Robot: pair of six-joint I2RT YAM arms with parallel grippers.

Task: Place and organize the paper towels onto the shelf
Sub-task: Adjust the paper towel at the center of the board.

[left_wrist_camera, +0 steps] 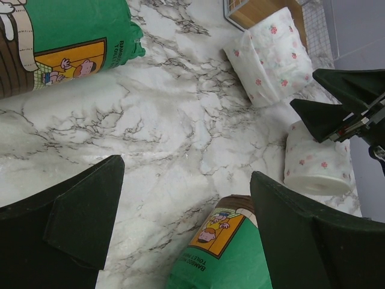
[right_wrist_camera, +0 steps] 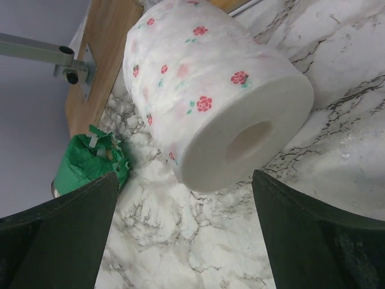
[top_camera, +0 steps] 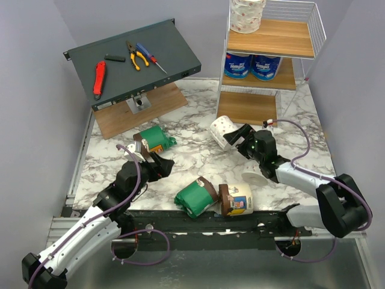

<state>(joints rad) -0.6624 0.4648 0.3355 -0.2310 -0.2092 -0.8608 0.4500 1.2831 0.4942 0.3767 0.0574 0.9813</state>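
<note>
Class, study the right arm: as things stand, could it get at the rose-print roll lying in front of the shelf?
Probably yes. The right gripper is open and faces the rose-print roll, which lies on its side on the table just ahead of the fingers, with nothing between them.

This looks like a robot lab test cell. A left arm [top_camera: 90,226] and a right arm [top_camera: 301,177] are bolted to the near edge of a marble-patterned desk [top_camera: 192,150], boxed in by bare grey walls [top_camera: 30,72]. Staged props stand about: a wire shelf [top_camera: 277,36], paper towels [top_camera: 195,197], and a slanted metal panel [top_camera: 171,42] carrying hand tools [top_camera: 98,78].
</note>
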